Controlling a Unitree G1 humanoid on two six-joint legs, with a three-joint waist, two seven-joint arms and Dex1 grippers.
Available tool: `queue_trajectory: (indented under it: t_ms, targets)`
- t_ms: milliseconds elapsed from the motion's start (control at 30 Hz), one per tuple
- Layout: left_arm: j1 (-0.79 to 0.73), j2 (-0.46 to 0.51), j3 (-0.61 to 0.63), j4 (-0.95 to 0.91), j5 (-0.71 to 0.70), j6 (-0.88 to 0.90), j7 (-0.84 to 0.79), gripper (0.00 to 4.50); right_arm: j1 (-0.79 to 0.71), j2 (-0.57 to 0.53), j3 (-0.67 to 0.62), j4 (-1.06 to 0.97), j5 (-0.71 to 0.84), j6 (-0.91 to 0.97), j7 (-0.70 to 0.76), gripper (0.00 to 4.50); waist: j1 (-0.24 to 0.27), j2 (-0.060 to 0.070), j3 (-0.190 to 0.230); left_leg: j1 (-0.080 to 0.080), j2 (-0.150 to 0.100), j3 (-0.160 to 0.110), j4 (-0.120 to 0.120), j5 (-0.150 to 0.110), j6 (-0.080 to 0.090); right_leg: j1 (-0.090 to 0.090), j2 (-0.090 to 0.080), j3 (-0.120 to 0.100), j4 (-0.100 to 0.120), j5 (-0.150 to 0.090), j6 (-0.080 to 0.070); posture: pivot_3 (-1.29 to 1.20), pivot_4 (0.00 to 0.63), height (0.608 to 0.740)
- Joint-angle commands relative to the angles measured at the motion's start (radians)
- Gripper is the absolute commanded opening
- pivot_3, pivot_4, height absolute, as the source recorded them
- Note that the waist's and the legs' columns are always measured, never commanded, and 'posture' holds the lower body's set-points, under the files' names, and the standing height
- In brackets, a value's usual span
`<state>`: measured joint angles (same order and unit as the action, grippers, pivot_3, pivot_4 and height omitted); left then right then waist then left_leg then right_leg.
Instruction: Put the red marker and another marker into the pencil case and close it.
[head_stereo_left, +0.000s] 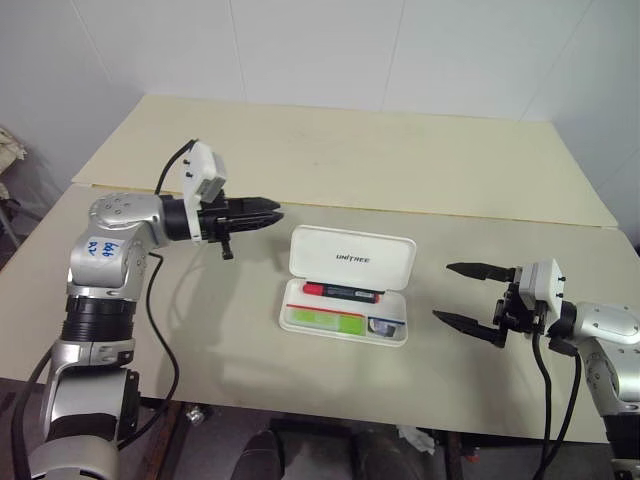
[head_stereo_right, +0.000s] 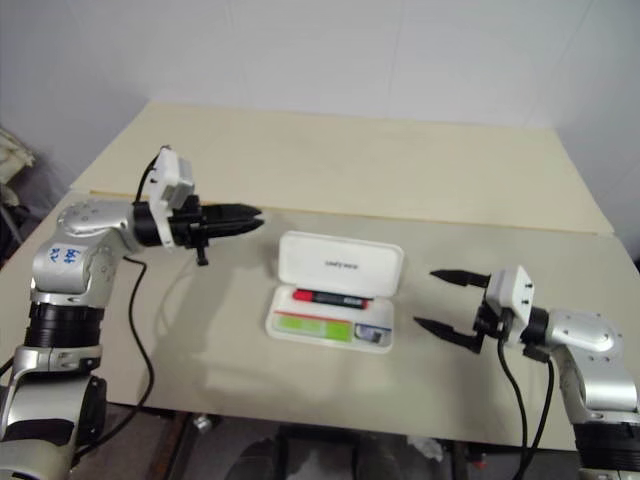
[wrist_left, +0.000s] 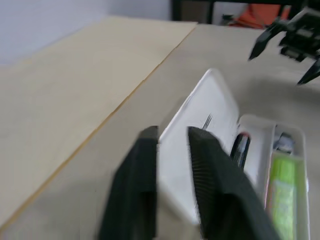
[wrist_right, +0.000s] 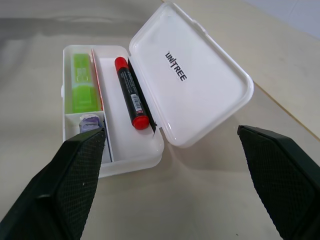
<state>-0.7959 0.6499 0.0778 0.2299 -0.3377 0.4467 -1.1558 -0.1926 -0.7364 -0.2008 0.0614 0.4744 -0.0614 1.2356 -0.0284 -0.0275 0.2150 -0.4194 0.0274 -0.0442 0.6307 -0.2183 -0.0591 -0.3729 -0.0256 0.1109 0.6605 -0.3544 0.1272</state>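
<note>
Up above the bench (head_stereo_left: 300, 180), the left pincer (head_stereo_left: 268, 214) is hanging with its 2 black fingers nearly closed and gripping nothing, its tip pointing toward the raised lid of the pencil case (head_stereo_left: 347, 285) without touching it. Across from it, the right pincer (head_stereo_left: 462, 293) is hovering just beside the case's other end, its 2 fingers spread wide apart and empty. Between the 2 pincers the white case is lying open on the bench, lid tilted back. Inside, the red marker (wrist_right: 131, 93) is lying in the compartment next to the hinge, and the lime-green marker (wrist_right: 82, 82) is resting in the long front compartment. A small grey piece (wrist_right: 90, 122) is sitting in the little corner compartment.
</note>
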Motion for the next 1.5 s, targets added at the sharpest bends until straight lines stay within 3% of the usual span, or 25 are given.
queue_trajectory:
  t_ms: [33,367,667,1033,1500]
  targets:
    - [-0.029,0.040,0.020,0.122,0.011,-0.087,-0.032,0.04,-0.019,0.004,-0.005,-0.001,0.009,-0.016,0.008,4.50,-0.001,0.000,0.000,0.000,0.000,0.000,0.000,0.000,0.000,0.000,0.000,0.000,0.000,0.000,0.000,0.00,0.150,0.740]
    - [-0.249,-0.002,-0.050,0.738,0.156,-0.389,-0.083,0.04,-0.050,0.006,0.005,0.023,0.001,-0.018,0.021,4.50,0.001,0.000,0.000,-0.001,0.000,0.001,0.000,0.000,0.000,-0.001,0.000,-0.001,0.000,0.000,0.000,0.00,0.150,0.740]
    - [-0.378,-0.101,-0.042,1.009,0.216,-0.464,-0.066,0.04,-0.051,-0.015,-0.015,0.041,0.030,-0.018,0.070,4.50,0.000,0.000,0.000,-0.002,0.000,0.000,-0.001,0.000,0.000,-0.002,0.000,-0.001,0.000,0.000,0.000,0.00,0.150,0.740]
    - [-0.431,-0.179,-0.003,1.069,0.231,-0.490,-0.115,0.04,-0.059,-0.011,-0.044,0.045,0.080,-0.018,0.124,4.50,-0.001,0.000,0.000,-0.002,0.000,0.000,0.000,0.000,0.000,-0.002,0.000,-0.001,0.001,0.000,0.000,0.00,0.150,0.740]
    - [-0.396,-0.234,-0.131,0.935,0.238,-0.493,-0.458,0.04,-0.054,-0.007,-0.050,0.036,0.098,-0.021,0.126,4.50,-0.001,0.000,0.000,-0.001,-0.001,0.001,0.000,0.000,0.000,-0.002,0.000,-0.001,0.001,0.000,0.000,0.00,0.150,0.740]
